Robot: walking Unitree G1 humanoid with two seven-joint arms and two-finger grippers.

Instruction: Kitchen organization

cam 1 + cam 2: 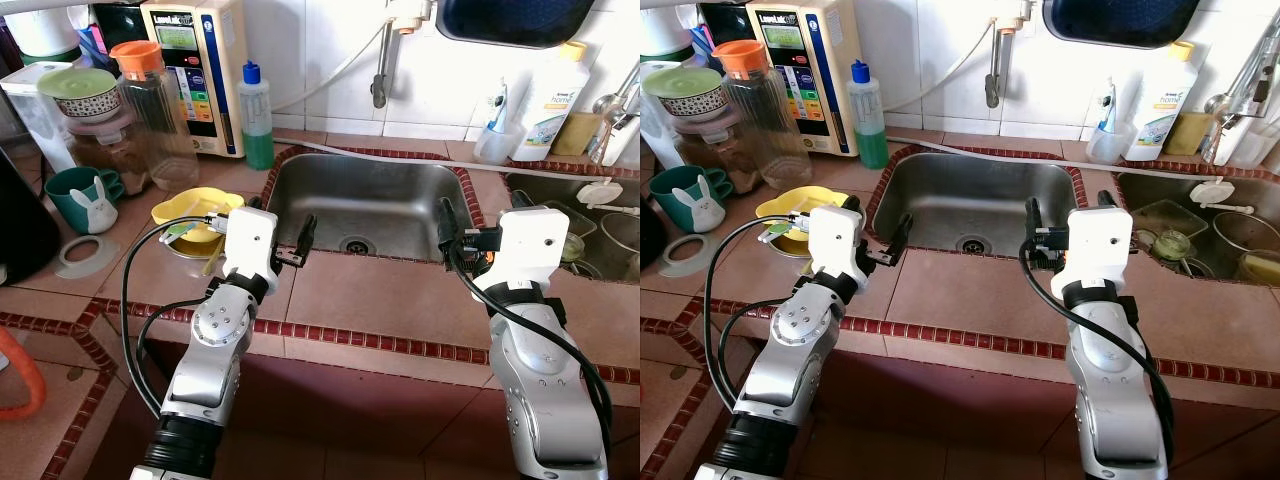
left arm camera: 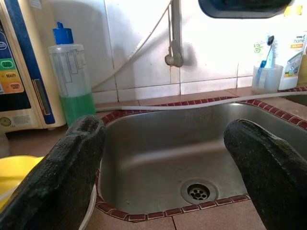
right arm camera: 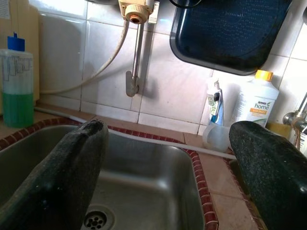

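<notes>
We look down on a tiled kitchen counter with a steel sink set into it; we place everything else by that sink. Our left hand hangs over the sink's near left corner, its two black fingers spread apart and holding nothing. Our right hand hangs over the sink's near right corner, fingers likewise spread and empty. In the left wrist view the drain shows between the two dark fingers, and the basin looks bare.

Just left of the sink, beside the left hand, a yellow bowl sits on the counter. At the sink's far left corner stands a clear bottle with green liquid and a blue cap. Left of that bottle stands a cream-coloured appliance with coloured buttons, and in front of it a clear jug with an orange lid. Further left are stacked containers topped by a pale green lid, and a teal mug with a white rabbit figure.

Behind the sink, a pipe and a white hose run down the tiled wall, and a dark blue tray hangs above. Behind the sink's far right corner stand a clear cup holding a toothbrush and a white bottle with a yellow cap. Right of the sink lies a second basin holding dishes.
</notes>
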